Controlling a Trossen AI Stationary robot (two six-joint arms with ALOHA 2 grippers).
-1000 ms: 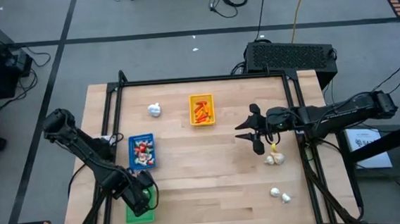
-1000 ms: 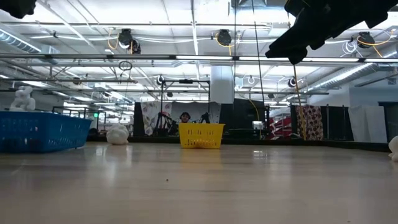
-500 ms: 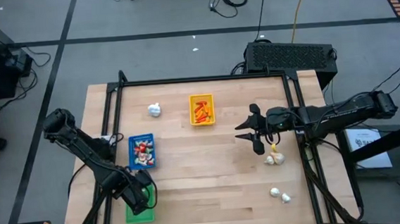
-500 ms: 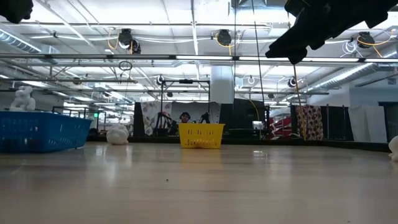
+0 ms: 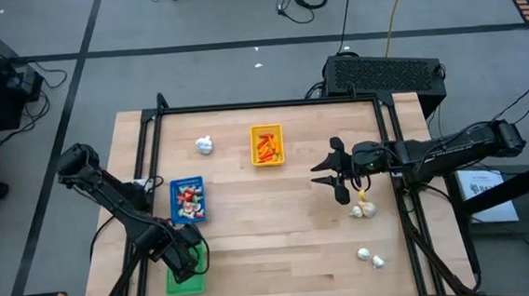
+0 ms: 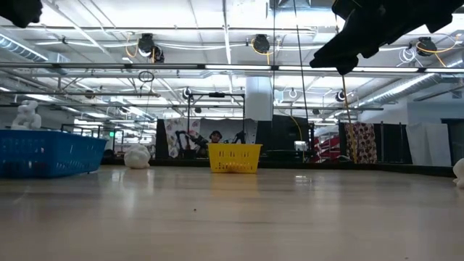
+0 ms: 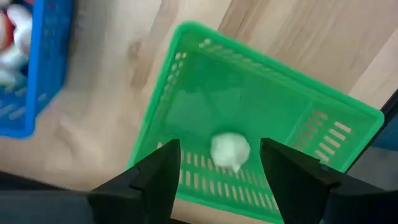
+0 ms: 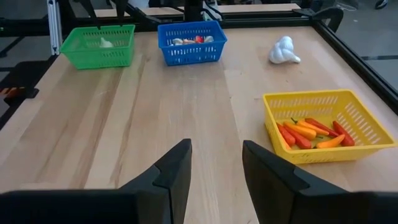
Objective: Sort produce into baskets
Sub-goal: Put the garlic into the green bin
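In the high view, the left tool (image 5: pixel 186 254) is in the lower left of the frame, above the green tray (image 5: pixel 184 282) at the near edge of the desk (image 5: pixel 280 240). The blue tray (image 5: pixel 188 199) lies a little above it in the frame, and the yellow tray (image 5: pixel 266 145) sits near the top centre. One white garlic bulb (image 5: pixel 205 145) lies between these two, towards the top. The right tool (image 5: pixel 333 170) hangs right of the centre, its fingers partly open and holding nothing. Below it, at the right side, lie a garlic pair (image 5: pixel 363 209) and two more bulbs (image 5: pixel 372 256).

In the low view, the blue tray (image 6: pixel 47 153) is at the left, the bulb (image 6: pixel 136 156) beside it, and the yellow tray (image 6: pixel 235 157) in the centre far back. A dark arm (image 6: pixel 377 29) fills the upper right corner.

In the left wrist view, the left tool (image 7: pixel 217 174) is half open over the green tray (image 7: pixel 186 81), and one garlic bulb (image 7: pixel 229 150) lies inside the tray between the fingers. A corner of the blue tray (image 7: pixel 37 81) shows at the left edge.

In the right wrist view, the right tool (image 8: pixel 216 165) is open and empty above the bare desk (image 8: pixel 155 124). The yellow tray (image 8: pixel 323 124) at the right holds orange-red peppers (image 8: pixel 308 134). The green tray (image 8: pixel 98 45) and the blue tray (image 8: pixel 191 41) stand at the top left, and the bulb (image 8: pixel 283 51) is at the upper right.
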